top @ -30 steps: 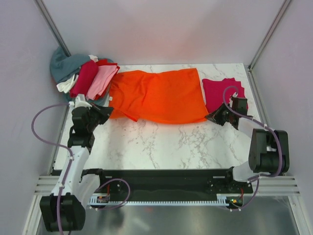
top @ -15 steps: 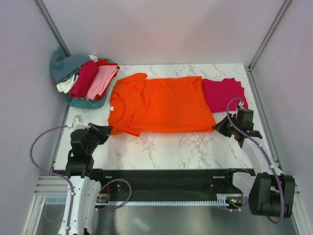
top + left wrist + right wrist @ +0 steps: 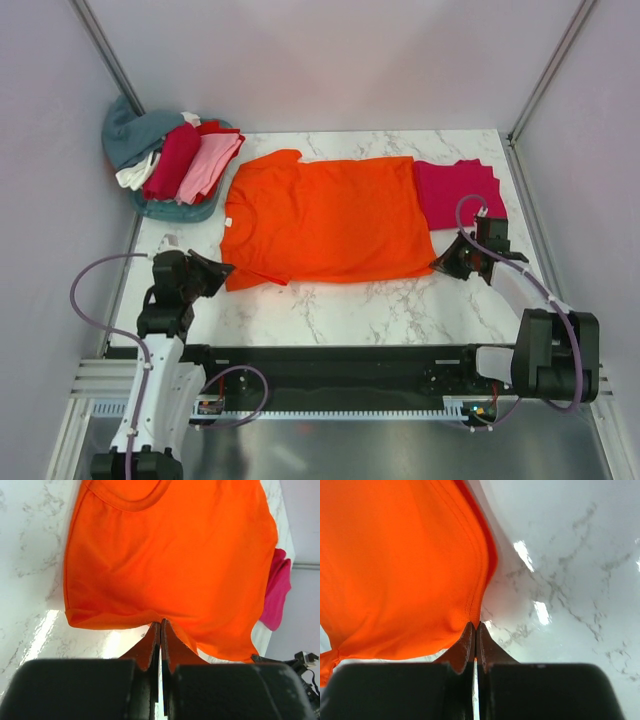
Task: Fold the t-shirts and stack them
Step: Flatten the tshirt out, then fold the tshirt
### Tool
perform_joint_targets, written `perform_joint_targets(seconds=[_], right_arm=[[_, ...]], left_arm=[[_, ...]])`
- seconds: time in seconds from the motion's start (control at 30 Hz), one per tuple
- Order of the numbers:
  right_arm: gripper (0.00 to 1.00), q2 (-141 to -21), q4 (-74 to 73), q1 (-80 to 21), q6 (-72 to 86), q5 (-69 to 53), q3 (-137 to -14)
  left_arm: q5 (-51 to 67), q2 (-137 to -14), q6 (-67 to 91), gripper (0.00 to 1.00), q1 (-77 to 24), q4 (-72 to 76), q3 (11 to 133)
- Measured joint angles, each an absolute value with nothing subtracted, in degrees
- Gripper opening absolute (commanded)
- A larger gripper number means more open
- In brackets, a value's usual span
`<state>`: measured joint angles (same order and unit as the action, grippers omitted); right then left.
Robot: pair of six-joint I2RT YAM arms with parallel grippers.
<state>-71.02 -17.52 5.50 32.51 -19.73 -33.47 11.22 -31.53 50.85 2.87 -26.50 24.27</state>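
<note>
Orange t-shirt (image 3: 325,218) lies spread flat on desk (image 3: 330,300), near corners pinched. Left claw (image 3: 228,268) and right claw (image 3: 438,263) each clamp only a thin hem edge. Risk: an uneven lift slips a corner free — fold goes crooked. Shirt's right edge touches crimson-pink shirt (image 3: 462,190) — may drag it.

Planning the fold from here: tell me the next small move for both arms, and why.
Probably lift both ends of the near edge together and carry them toward the far edge, folding the orange t-shirt in half. It lies spread flat, and the left gripper and right gripper are each shut on its near edge at opposite ends, so it looks ready to fold.
</note>
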Motion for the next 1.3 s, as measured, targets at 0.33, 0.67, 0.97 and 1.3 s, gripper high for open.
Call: perform_joint_targets(seconds=[0.33,0.67,0.97,1.3], right_arm=[[0.00,-80.4,-13.2,0.9,36.9,-18.5,-43.9],[0.00,-86.5,-12.6,0.8,39.6,-16.6,-52.2],[0.00,-93.6,-12.5,0.6,40.7,-16.4,-57.3],[0.00,-97.0,-12.5,0.6,41.2,-16.4,-59.7]], left_arm=[[7.1,-47.2,49.6,0.02,2.9,-24.5,35.3],[6.0,-58.0,48.5,0.02,2.9,-18.5,40.0],[5.9,-66.5,47.7,0.02,2.9,-16.1,45.7],[5.5,-69.6,47.7,0.02,2.9,-13.1,46.3]])
